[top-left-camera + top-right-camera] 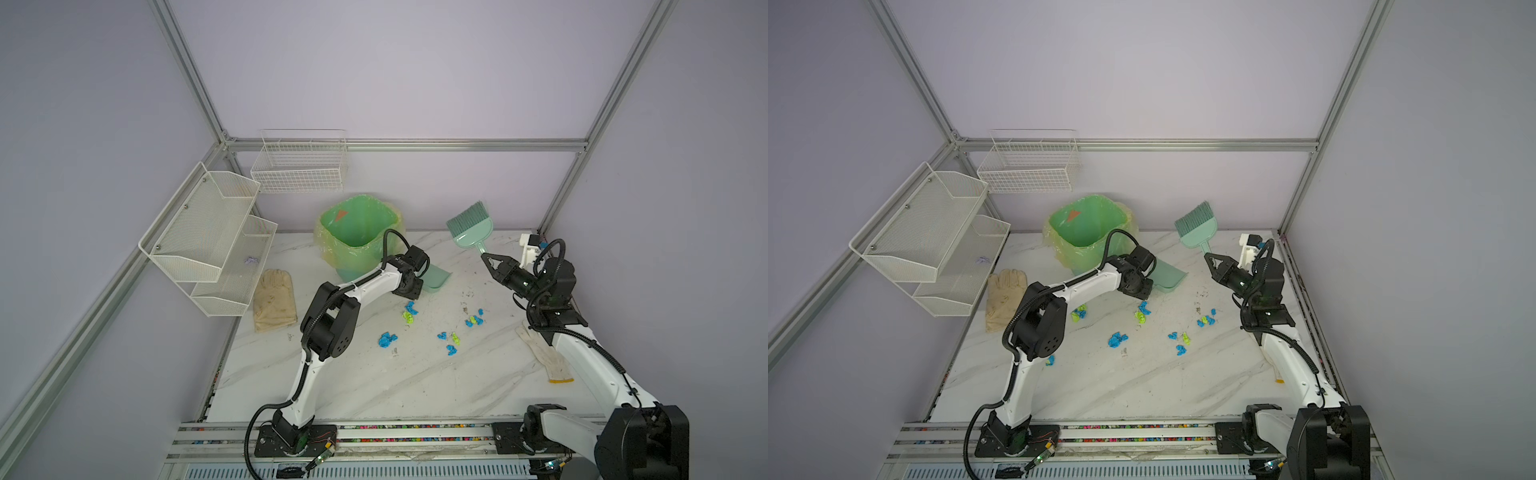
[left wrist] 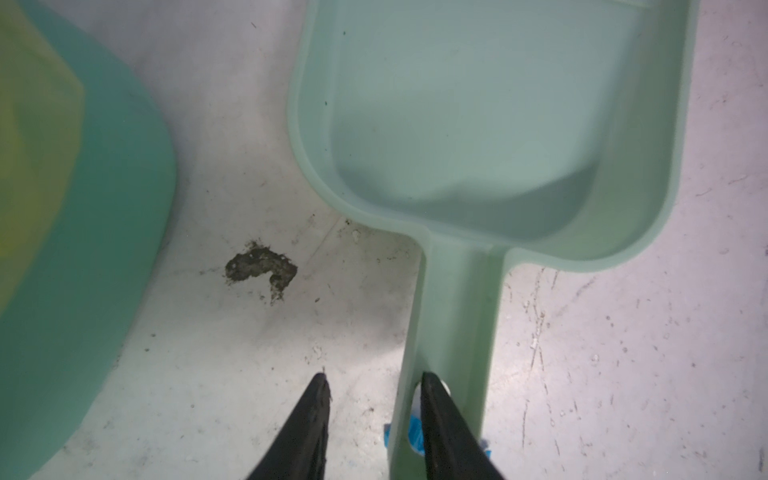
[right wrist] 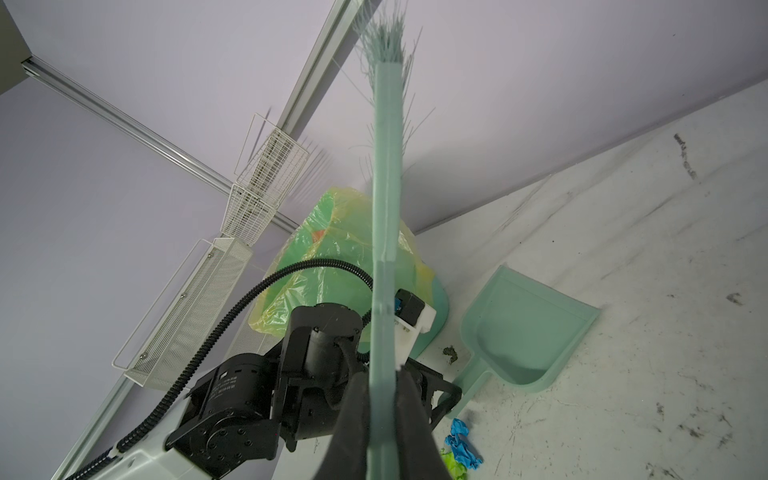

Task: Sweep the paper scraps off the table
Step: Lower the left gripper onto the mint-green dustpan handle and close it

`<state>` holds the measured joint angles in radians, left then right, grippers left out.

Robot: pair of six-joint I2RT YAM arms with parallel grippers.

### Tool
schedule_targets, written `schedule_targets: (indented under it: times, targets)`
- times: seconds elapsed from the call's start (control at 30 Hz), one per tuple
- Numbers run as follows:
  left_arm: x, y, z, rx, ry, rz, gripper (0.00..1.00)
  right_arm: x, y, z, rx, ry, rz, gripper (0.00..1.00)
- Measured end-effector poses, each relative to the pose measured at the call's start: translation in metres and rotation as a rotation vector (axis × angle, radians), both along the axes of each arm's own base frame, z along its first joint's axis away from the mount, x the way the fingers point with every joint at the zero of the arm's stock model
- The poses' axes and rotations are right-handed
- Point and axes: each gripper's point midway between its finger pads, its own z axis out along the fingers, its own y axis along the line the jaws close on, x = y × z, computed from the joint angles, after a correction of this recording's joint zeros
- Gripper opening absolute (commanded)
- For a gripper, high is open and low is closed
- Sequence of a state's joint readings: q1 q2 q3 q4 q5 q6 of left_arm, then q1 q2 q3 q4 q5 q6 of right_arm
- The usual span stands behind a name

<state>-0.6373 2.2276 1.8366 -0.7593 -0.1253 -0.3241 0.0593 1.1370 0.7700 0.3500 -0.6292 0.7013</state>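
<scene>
Several blue and lime-green paper scraps [image 1: 387, 339] [image 1: 1117, 339] lie scattered over the middle of the white marble table [image 1: 374, 386] [image 1: 1100, 386]. A mint dustpan [image 1: 436, 279] [image 1: 1169, 277] [image 2: 478, 124] rests flat beside the bin. My left gripper [image 1: 410, 294] [image 2: 376, 380] points down at its handle, open. One of the fingers [image 2: 432, 399] is over the handle's hole and the other is off to its left, above the table. A blue scrap [image 2: 415, 430] lies under the handle. My right gripper [image 1: 488, 259] [image 3: 382, 370] is shut on the handle of a mint brush [image 1: 471, 228] [image 3: 386, 208], bristles raised.
A green lined bin [image 1: 357, 232] [image 1: 1088, 228] stands at the back, just left of the dustpan. Beige gloves [image 1: 274, 299] lie at the left, and a white knitted glove [image 1: 544, 357] lies under the right arm. Wire shelves [image 1: 208, 237] and a wire basket [image 1: 299, 162] hang on the walls.
</scene>
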Motion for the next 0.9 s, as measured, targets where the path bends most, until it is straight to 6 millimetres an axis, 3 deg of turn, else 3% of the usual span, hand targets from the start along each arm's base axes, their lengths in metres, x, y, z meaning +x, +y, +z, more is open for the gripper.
schedule_targets:
  times: [0.9]
  targets:
    - [-0.013,-0.005,-0.013,-0.055,0.071,0.026,0.05,-0.003,-0.001,0.006,0.002,-0.016,-0.002,0.0]
